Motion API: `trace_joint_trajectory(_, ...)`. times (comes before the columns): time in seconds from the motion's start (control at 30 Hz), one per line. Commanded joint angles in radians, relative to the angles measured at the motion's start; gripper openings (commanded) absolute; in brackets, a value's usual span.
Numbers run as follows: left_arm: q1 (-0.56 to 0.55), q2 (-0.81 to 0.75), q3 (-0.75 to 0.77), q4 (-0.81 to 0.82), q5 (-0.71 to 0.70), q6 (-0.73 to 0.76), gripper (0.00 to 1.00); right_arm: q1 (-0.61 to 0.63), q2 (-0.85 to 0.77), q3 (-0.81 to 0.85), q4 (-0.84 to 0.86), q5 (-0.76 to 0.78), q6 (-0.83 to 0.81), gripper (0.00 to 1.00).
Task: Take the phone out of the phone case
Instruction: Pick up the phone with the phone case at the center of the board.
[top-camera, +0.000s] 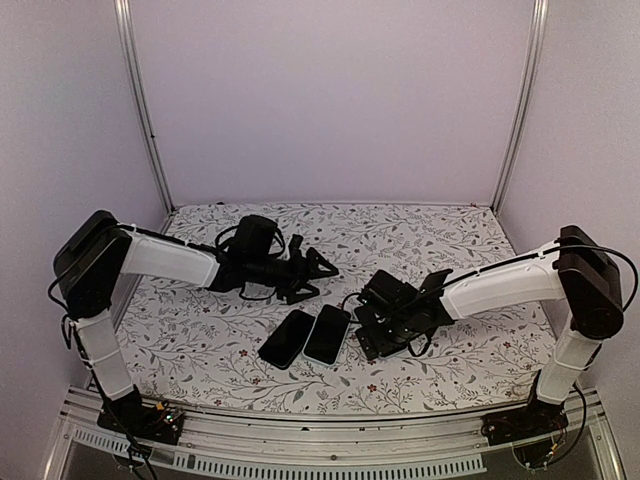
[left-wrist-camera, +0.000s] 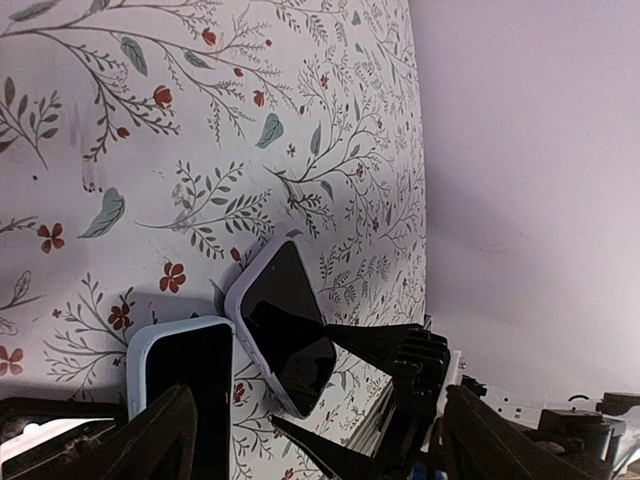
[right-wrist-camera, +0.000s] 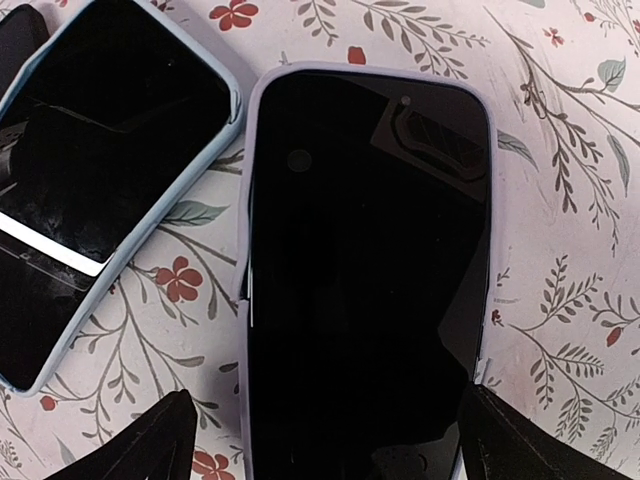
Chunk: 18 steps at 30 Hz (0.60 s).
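Three phones lie screen-up, side by side, on the floral table. The right phone (top-camera: 327, 333) sits in a lilac case (right-wrist-camera: 243, 230). The middle phone (top-camera: 287, 338) sits in a light-blue case (right-wrist-camera: 150, 215). My right gripper (top-camera: 358, 333) is open and low, and its fingers (right-wrist-camera: 135, 448) straddle the near end of the lilac-cased phone (right-wrist-camera: 365, 270) without closing on it. My left gripper (top-camera: 322, 268) is open and empty, held above the table behind the phones. In the left wrist view it looks down on all three phones (left-wrist-camera: 285, 325).
The floral table cloth (top-camera: 420, 235) runs to white walls at the back and sides. Metal frame posts (top-camera: 140, 100) stand at the back corners. The right gripper's fingers show in the left wrist view (left-wrist-camera: 400, 350), beside the lilac-cased phone.
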<state>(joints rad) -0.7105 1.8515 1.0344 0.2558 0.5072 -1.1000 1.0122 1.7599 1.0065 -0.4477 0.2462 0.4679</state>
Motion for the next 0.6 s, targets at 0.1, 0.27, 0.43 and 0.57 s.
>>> trace_joint_trajectory(0.1,0.006,-0.043,-0.016,-0.006,-0.009,0.026,0.86,-0.011,0.056,0.083,-0.137,0.047,-0.022,0.93)
trace_joint_trajectory(0.27,0.006,-0.037,-0.017,0.006,-0.005,0.022,0.86,-0.013,0.026,0.075,-0.135,0.044,-0.017,0.98)
trace_joint_trajectory(0.43,0.006,-0.025,-0.018,0.020,0.009,0.014,0.86,-0.017,-0.005,0.071,-0.119,0.013,-0.019,0.99)
trace_joint_trajectory(0.57,0.006,-0.023,-0.019,0.023,0.012,0.012,0.86,-0.049,-0.010,0.037,-0.069,-0.081,-0.037,0.99)
